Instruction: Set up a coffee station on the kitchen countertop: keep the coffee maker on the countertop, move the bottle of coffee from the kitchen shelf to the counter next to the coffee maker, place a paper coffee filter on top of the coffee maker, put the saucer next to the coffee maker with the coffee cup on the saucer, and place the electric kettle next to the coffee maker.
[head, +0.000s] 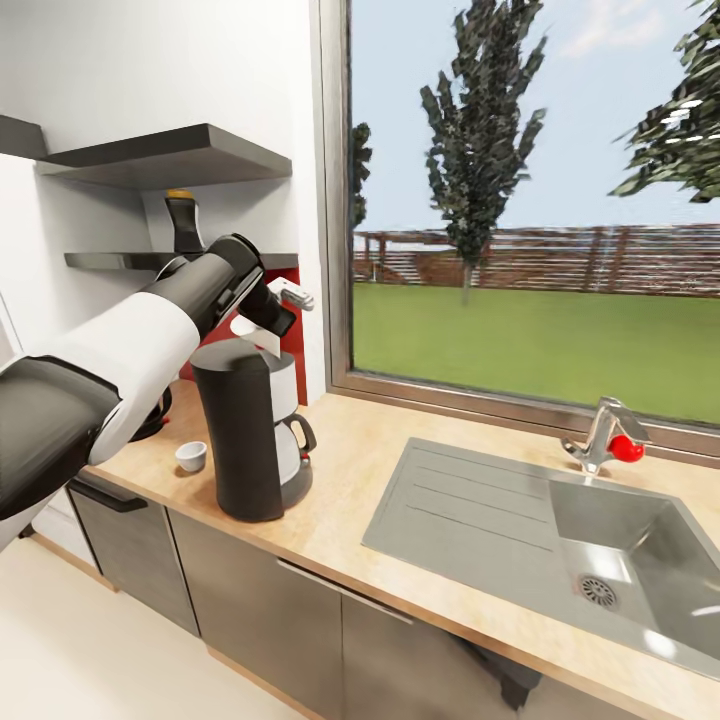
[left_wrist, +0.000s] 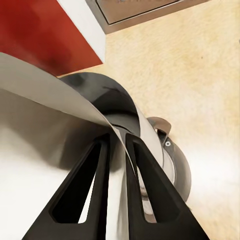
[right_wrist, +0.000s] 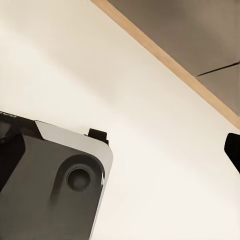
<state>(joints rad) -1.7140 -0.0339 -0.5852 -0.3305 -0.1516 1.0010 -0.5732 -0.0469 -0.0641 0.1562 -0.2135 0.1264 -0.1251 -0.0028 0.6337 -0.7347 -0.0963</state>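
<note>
The left gripper (left_wrist: 117, 145) pinches the thin white paper coffee filter (left_wrist: 45, 125) between its two black fingers (left_wrist: 82, 185) — just above the flat top of the coffee maker (head: 240, 430). That stands on the kitchen countertop (head: 340, 520), the coffee cup (head: 191, 456) beside it.

One coffee maker (head: 238, 430) – one cup (head: 191, 456) – two shelves (head: 170, 155).

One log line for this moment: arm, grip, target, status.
arm: left gripper | grip: shut on paper coffee filter | target: above coffee maker top | status: filter not yet placed
</note>
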